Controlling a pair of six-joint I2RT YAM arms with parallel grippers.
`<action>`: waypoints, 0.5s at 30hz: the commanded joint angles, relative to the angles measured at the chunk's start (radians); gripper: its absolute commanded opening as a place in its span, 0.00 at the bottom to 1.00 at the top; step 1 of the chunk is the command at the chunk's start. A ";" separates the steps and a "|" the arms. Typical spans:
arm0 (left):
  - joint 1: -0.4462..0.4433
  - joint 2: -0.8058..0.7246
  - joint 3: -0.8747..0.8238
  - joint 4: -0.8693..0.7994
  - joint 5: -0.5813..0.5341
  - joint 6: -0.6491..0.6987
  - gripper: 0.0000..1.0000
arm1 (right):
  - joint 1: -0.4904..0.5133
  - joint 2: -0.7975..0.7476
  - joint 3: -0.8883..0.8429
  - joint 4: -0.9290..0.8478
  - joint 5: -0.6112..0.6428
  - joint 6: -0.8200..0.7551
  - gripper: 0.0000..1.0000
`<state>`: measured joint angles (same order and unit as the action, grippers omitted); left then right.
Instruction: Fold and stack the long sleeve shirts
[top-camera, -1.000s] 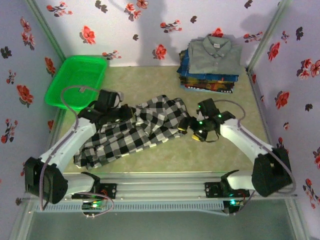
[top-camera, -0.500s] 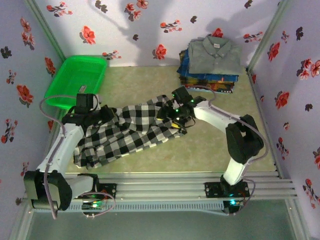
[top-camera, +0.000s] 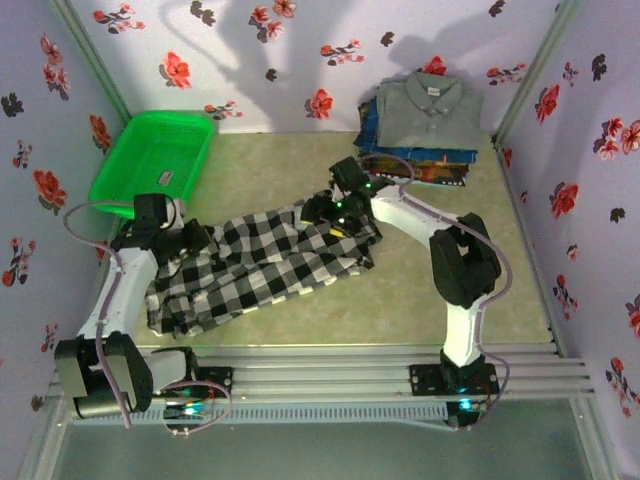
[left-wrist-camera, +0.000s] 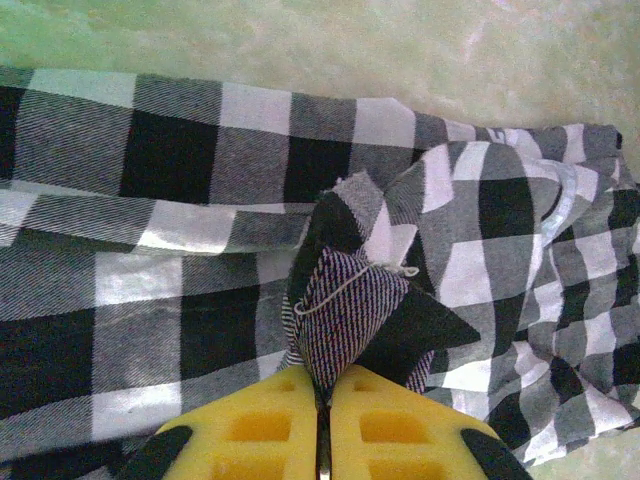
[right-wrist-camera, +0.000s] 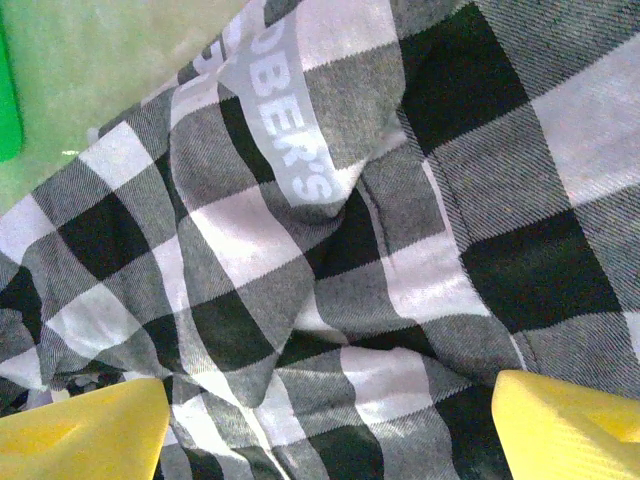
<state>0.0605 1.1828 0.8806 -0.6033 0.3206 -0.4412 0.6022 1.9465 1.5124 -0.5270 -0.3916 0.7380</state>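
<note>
I'm looking at a pale green, mottled table (top-camera: 290, 165). A checked shirt (top-camera: 250, 270) lies crumpled on its near-left part, running slantwise from the near-left edge toward the middle, flat in places and bunched into folds elsewhere. At the far-left corner sits a green basket (top-camera: 155, 160). At the far-right corner rests a stack (top-camera: 420, 130) of folded shirts, a grey one on top. Bare tabletop separates the stack from the checked shirt.

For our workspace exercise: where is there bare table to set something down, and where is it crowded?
Bare: table between green basket and shirt stack; right of checked shirt, beside the right arm. Crowded: centre-left, where that shirt lies.
</note>
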 joint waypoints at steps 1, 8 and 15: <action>0.016 0.020 -0.011 -0.038 -0.021 0.067 0.09 | 0.019 0.050 0.080 -0.057 0.023 -0.045 0.84; 0.032 0.026 -0.008 -0.096 -0.077 0.130 0.09 | 0.053 0.131 0.188 -0.098 0.026 -0.067 0.84; 0.051 0.043 0.006 -0.137 -0.126 0.184 0.10 | 0.086 0.194 0.251 -0.106 0.025 -0.065 0.84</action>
<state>0.0990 1.2098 0.8806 -0.6930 0.2356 -0.3130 0.6739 2.1090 1.7206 -0.6025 -0.3805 0.6880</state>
